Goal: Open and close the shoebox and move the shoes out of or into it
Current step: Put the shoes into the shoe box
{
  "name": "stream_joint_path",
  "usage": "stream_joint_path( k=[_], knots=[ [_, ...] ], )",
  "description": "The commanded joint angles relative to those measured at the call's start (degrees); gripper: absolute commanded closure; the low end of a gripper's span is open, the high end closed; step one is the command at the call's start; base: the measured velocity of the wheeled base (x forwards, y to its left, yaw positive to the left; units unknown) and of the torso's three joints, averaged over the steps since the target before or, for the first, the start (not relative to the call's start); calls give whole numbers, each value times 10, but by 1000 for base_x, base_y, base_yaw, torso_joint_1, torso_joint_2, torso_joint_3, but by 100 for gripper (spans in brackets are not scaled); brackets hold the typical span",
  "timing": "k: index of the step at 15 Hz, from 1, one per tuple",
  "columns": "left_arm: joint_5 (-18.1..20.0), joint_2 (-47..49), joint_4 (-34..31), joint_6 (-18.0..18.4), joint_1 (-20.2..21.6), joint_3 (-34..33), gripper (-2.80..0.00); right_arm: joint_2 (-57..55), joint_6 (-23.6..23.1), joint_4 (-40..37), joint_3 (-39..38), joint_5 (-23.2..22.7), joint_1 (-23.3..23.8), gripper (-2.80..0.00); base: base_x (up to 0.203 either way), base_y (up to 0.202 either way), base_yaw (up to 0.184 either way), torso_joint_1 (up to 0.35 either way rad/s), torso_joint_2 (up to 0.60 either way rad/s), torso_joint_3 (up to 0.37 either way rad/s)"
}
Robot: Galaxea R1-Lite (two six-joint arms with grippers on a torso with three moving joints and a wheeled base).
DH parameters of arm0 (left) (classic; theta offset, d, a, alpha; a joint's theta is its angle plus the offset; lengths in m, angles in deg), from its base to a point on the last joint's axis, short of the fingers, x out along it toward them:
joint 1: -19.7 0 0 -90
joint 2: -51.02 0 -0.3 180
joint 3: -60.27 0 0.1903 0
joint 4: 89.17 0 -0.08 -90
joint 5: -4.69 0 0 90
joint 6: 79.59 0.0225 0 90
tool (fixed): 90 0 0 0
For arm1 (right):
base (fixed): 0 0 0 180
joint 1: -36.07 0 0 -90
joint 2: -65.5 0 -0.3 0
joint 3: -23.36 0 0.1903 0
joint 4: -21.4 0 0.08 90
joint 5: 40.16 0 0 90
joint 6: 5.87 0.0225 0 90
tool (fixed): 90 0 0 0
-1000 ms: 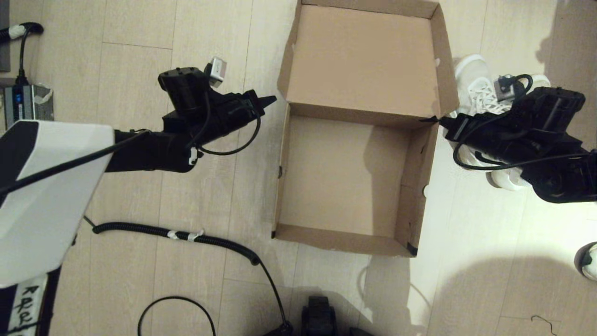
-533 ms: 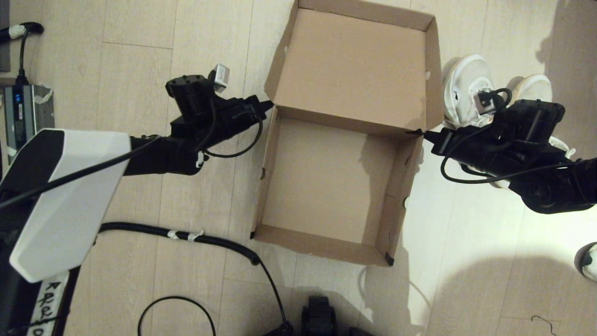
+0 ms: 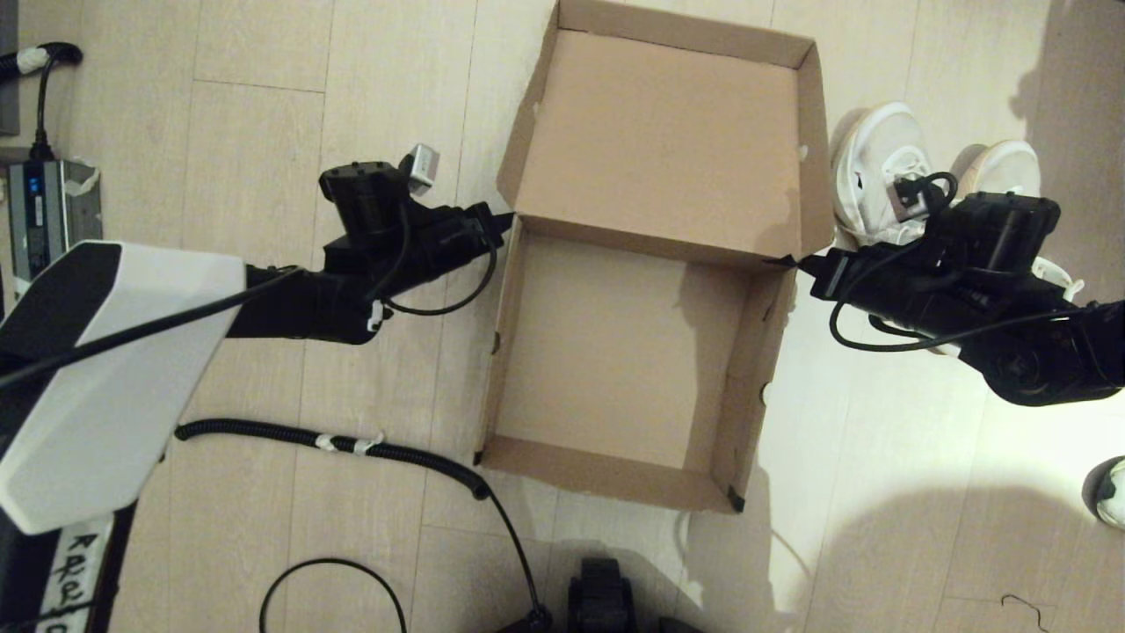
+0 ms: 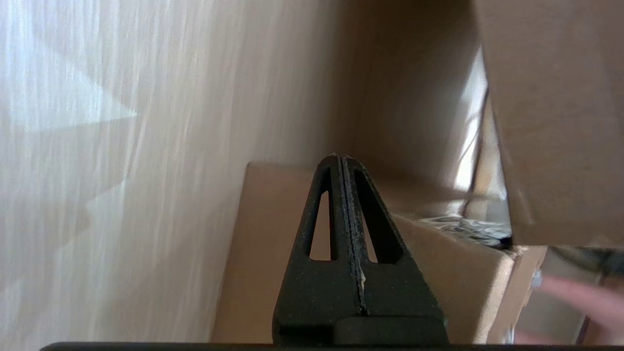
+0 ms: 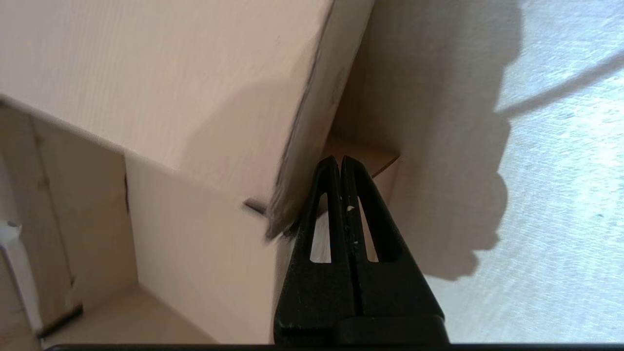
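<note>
The brown cardboard shoebox [image 3: 615,360] lies open and empty on the floor, its hinged lid [image 3: 668,141] folded back at the far side. My left gripper [image 3: 505,218] is shut, its tip [image 4: 340,158] against the box's left hinge corner. At the right hinge corner my right gripper [image 3: 795,260] is shut too, its tip [image 5: 339,160] beside the lid's side flap [image 5: 312,112]. Two white sneakers [image 3: 879,171] stand on the floor right of the lid, partly hidden behind my right arm.
Black cables [image 3: 387,453] cross the wooden floor at the near left. A grey device [image 3: 35,215] sits at the far left edge. A dark round object [image 3: 1109,491] shows at the right edge.
The shoebox has slid to the left and toward me, turning slightly. Both grippers moved with it and now touch its hinge corners. More of the sneakers shows.
</note>
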Motion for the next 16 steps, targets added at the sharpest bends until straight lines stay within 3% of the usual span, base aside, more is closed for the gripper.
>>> stream_joint_path(
  k=[1,5,8,12,16],
  knots=[
    [3,-38,3,12,-1,-66,0,1,-4,1,2,-1,7,0,0,0,0,0,0,0],
    [3,-74,70,49,-2,-193,0,7,-9,-3,4,-2,41,0,0,0,0,0,0,0],
    [3,-79,86,53,5,-202,0,12,-4,-23,22,-4,68,0,0,0,0,0,0,0],
    [8,-69,86,49,49,-111,0,-28,45,-112,170,-40,86,0,0,0,0,0,0,0],
    [18,33,75,40,54,59,0,-132,56,-170,329,-68,87,0,0,0,0,0,0,0]
  ],
)
